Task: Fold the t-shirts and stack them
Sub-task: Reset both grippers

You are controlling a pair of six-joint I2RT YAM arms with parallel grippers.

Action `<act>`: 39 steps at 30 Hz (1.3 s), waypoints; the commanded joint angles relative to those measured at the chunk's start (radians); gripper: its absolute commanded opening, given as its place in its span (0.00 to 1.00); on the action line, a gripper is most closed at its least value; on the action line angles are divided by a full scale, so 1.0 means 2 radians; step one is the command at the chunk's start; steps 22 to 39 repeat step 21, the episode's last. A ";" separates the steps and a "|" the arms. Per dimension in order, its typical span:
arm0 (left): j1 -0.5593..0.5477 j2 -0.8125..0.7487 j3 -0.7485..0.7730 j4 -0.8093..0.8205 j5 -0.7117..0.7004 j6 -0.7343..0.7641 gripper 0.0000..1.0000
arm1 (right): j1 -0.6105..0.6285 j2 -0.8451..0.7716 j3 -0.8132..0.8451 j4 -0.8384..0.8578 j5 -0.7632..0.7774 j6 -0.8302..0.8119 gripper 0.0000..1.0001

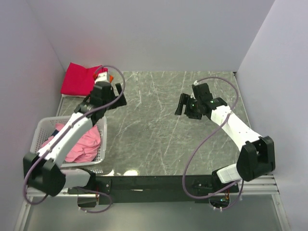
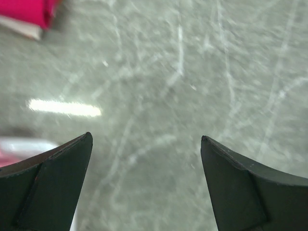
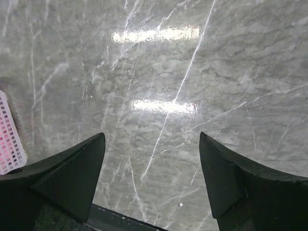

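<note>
The left gripper (image 2: 146, 139) and right gripper (image 3: 151, 135) both gape wide, empty. The pink shirts (image 1: 85, 143) in the basket (image 1: 41, 126) look light and floppy; I'd pinch a top fold.

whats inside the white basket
Crumpled pink t-shirts lie in the basket. The left arm crosses above and covers part of it, and anything beneath the pink heap cannot be seen.
</note>
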 commanded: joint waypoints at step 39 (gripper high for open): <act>-0.079 -0.218 -0.091 -0.162 -0.118 -0.123 1.00 | 0.011 -0.153 -0.121 0.083 0.007 0.015 0.85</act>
